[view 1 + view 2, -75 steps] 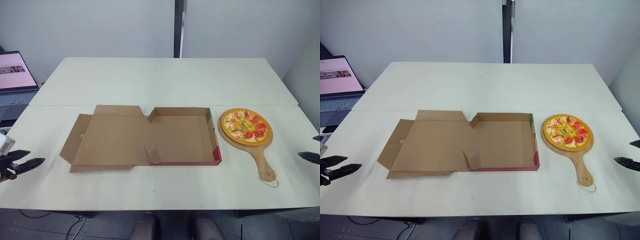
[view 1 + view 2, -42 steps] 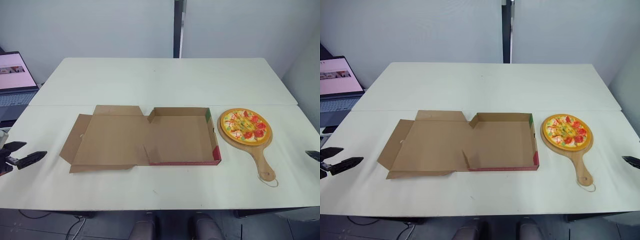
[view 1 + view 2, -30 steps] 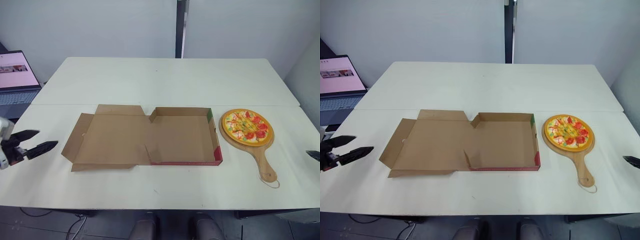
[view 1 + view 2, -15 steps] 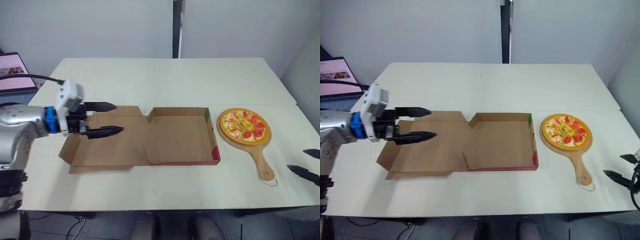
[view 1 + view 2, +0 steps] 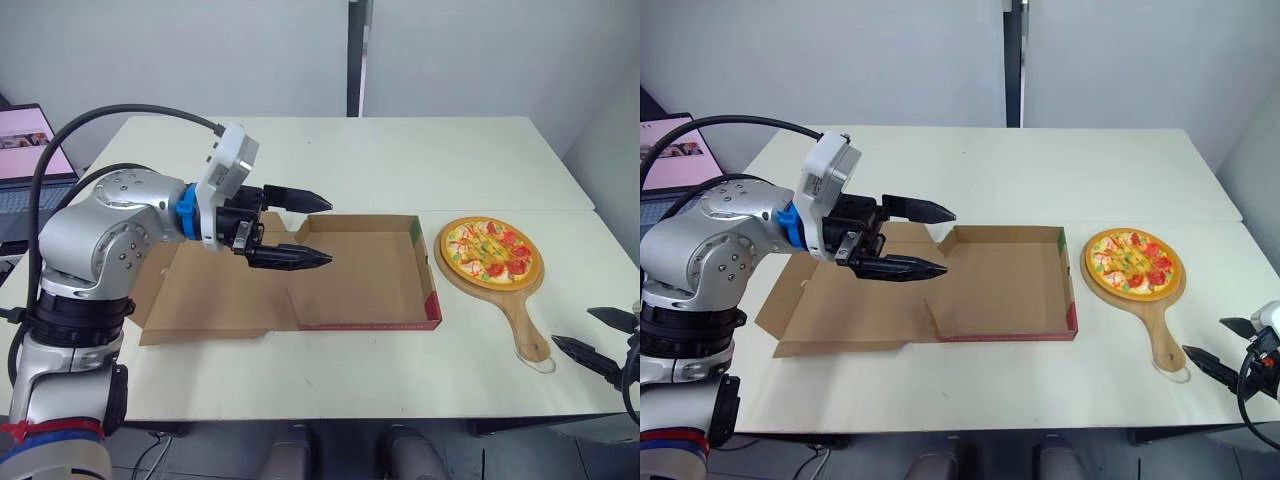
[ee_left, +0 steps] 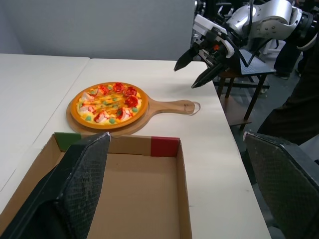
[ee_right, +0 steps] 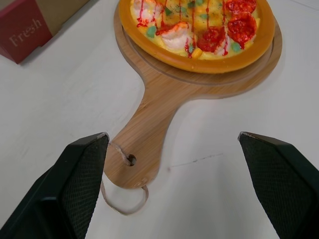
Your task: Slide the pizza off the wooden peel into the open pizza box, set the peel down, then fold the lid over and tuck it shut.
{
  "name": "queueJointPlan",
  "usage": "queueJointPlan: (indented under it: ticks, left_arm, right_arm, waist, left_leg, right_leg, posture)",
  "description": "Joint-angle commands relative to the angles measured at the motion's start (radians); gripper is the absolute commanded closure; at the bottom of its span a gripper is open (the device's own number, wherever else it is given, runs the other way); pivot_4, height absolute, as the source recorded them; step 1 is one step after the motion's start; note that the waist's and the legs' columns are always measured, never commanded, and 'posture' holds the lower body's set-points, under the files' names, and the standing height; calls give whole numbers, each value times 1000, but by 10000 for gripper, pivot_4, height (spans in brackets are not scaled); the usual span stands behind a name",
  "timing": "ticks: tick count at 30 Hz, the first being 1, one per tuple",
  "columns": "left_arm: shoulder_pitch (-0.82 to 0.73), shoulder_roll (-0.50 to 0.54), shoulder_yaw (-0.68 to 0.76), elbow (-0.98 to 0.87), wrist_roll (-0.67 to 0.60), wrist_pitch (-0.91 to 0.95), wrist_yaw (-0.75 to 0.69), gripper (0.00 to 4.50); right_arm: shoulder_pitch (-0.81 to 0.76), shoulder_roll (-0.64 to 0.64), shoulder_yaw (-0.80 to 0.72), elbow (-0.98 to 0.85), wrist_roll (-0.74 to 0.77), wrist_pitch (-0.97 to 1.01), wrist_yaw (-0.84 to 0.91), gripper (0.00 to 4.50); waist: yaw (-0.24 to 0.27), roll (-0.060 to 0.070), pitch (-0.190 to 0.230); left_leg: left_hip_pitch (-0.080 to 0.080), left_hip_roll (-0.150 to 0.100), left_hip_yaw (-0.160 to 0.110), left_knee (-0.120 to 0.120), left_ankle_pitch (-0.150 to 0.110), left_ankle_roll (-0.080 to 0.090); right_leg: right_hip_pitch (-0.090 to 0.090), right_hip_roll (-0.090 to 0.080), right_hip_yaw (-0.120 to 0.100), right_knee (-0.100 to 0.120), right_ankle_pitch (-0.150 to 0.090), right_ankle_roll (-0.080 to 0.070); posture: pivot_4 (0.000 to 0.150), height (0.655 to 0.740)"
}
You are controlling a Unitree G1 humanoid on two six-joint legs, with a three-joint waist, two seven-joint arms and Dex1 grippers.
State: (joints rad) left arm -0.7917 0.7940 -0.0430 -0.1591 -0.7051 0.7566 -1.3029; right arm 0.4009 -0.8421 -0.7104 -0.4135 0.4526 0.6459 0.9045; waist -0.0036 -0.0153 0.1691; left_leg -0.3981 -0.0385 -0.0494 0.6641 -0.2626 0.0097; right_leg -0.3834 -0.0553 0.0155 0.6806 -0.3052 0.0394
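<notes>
The pizza (image 5: 490,251) lies on the round head of the wooden peel (image 5: 525,325) at the right of the table, handle pointing toward me. The open cardboard box (image 5: 360,270) sits at the centre, its lid (image 5: 215,290) spread flat to the left. My left gripper (image 5: 329,231) hovers open above the box's left part, pointing toward the pizza. My right gripper (image 5: 572,327) is open, just right of the handle's end and apart from it. In the right wrist view the peel's handle (image 7: 149,134) lies between my spread fingers (image 7: 79,169).
A laptop (image 5: 25,150) with a pink screen stands off the table's left side. A seam runs across the white table (image 5: 330,170) behind the box. A loop of cord (image 7: 122,201) hangs from the handle's end. The box's red front wall (image 5: 370,325) faces me.
My left arm has swung in from the table's left edge to above the box. My right gripper has come in from the right edge toward the peel's handle. Box and pizza have not moved.
</notes>
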Motion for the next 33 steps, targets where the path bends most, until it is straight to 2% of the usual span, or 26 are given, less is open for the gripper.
queueJointPlan:
  ticks: [1,8,12,17,23,33]
  left_arm:
    - [-27,2,-10,0,27,-26,-8,320]
    - [-24,8,-20,-9,42,-29,-17,320]
    - [-13,28,-36,-36,43,-19,-46,320]
    - [-14,36,-44,-51,34,-2,-57,320]
    - [-24,27,-56,-50,41,-3,-68,320]
    - [-27,21,-63,-46,49,-12,-61,320]
  right_arm:
    - [-8,10,-4,-68,7,21,-48,0]
    - [-67,8,61,-118,0,78,-133,0]
    - [-114,4,133,-114,-62,110,-229,0]
    - [-185,0,195,-118,-50,238,-291,0]
    - [-305,66,262,-108,-18,404,-392,0]
    - [-363,150,388,11,-107,336,-485,0]
  waist:
    - [1,0,0]
    - [1,0,0]
    - [0,0,0]
    - [1,0,0]
    - [1,0,0]
    - [0,0,0]
  left_leg:
    - [0,0,0,0,0,0]
    - [0,0,-1,0,0,0]
    - [0,0,-1,0,0,0]
    - [0,0,-1,0,0,0]
    - [0,0,-1,0,0,0]
    - [-1,0,-1,0,0,0]
  right_leg:
    - [0,0,0,0,0,0]
    - [0,0,0,0,0,0]
    - [0,0,0,0,0,0]
    - [0,0,0,0,0,0]
    - [0,0,0,0,0,0]
    - [-1,0,0,0,0,0]
  posture:
    - [1500,7318]
    - [1500,7318]
    - [1500,7318]
    - [1500,7318]
    - [1500,7318]
    - [1500,7318]
